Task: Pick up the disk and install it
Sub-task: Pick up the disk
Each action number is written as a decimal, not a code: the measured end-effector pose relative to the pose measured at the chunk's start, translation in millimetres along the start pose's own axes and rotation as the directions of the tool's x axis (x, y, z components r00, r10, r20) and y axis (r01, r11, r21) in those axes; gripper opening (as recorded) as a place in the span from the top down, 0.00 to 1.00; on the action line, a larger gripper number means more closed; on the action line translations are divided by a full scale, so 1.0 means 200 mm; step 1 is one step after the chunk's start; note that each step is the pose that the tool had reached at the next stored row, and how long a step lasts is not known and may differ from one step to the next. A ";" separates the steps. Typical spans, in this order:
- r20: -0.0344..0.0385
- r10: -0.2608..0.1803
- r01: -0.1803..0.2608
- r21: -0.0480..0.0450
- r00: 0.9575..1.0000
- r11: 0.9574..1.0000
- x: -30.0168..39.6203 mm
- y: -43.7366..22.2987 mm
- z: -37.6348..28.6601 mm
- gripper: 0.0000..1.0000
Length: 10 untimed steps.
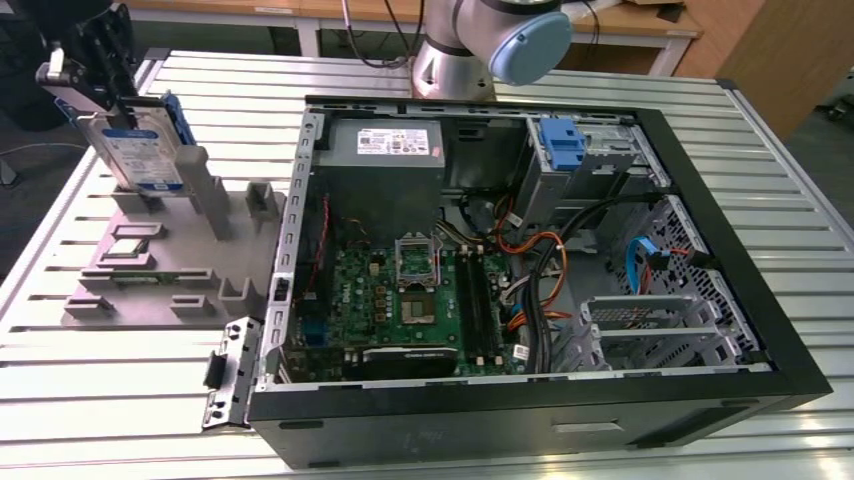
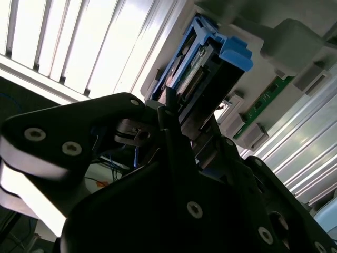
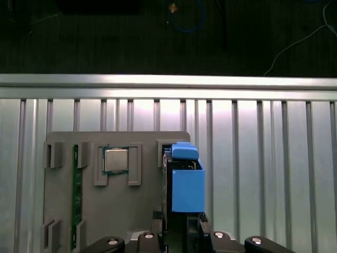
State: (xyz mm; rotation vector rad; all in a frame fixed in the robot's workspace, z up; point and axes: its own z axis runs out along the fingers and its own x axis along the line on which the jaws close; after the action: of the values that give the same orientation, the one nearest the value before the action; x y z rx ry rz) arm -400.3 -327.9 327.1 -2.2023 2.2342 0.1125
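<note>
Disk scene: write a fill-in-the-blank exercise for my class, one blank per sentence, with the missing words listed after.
1. In the exterior view, the disk stands ___ in the grey fixture.
2. The gripper is at the disk's ___ edge.
3. The disk's plastic carrier is coloured ___.
4. The open computer case lies to the exterior view's ___ of the fixture.
Missing words: upright; top; blue; right.

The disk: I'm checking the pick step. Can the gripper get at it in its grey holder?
Likely yes: the disk stands upright in the grey holder, top edge exposed, and the gripper sits at that edge with nothing between.
</note>
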 end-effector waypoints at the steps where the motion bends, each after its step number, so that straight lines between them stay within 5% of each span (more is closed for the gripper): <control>1: 0.000 0.000 0.000 0.000 1.000 1.000 -0.001 0.001 -0.018 0.65; 10: 0.000 0.000 0.000 0.000 1.000 1.000 -0.007 0.006 -0.131 0.65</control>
State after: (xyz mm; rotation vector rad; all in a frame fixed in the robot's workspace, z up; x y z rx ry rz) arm -400.3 -328.0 353.3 -2.2026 2.2344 0.1123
